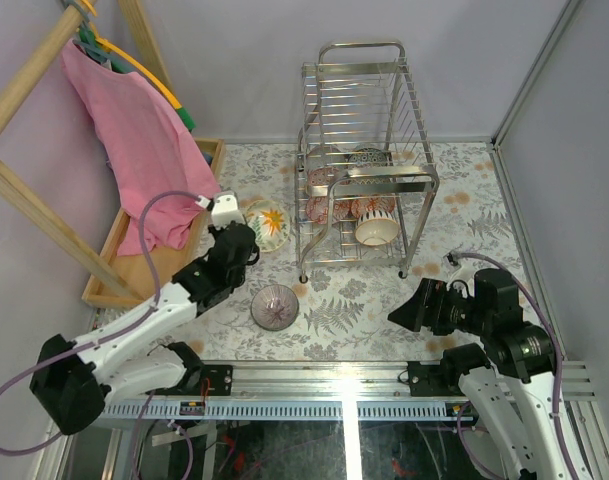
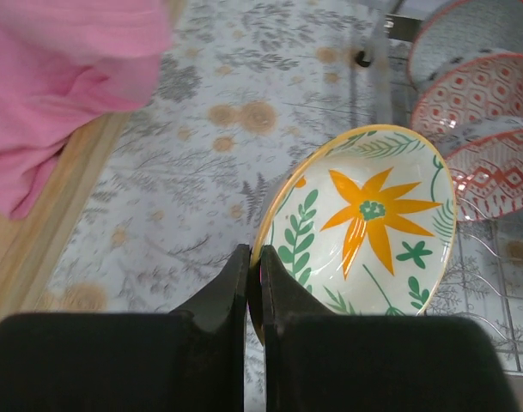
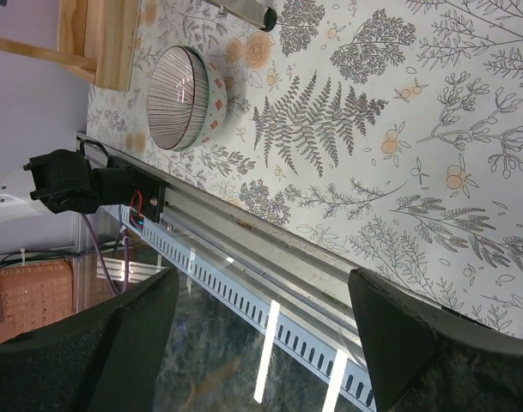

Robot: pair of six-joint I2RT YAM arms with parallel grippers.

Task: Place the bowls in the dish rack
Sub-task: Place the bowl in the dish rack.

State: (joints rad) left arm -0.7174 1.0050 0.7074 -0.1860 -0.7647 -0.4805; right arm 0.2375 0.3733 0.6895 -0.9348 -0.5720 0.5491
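Observation:
My left gripper (image 1: 246, 243) (image 2: 256, 275) is shut on the rim of a cream bowl (image 1: 267, 225) (image 2: 373, 223) painted with an orange flower and green leaves. The bowl is tilted, just left of the chrome dish rack (image 1: 364, 170). Red-white bowls (image 1: 344, 208) (image 2: 476, 94) and a cream bowl (image 1: 377, 230) stand in the rack's lower tier, and a grey bowl (image 1: 369, 157) sits farther back. A striped purple-grey bowl (image 1: 275, 306) (image 3: 179, 97) rests on the table in front. My right gripper (image 1: 399, 313) (image 3: 263, 287) is open and empty, well above the table's near edge.
A shallow wooden tray (image 1: 124, 270) lies at the left with a pink cloth (image 1: 144, 150) (image 2: 63, 77) draped into it from a wooden frame (image 1: 24, 80). A metal rail (image 1: 344, 378) (image 3: 270, 257) runs along the near edge. Walls close the back and right.

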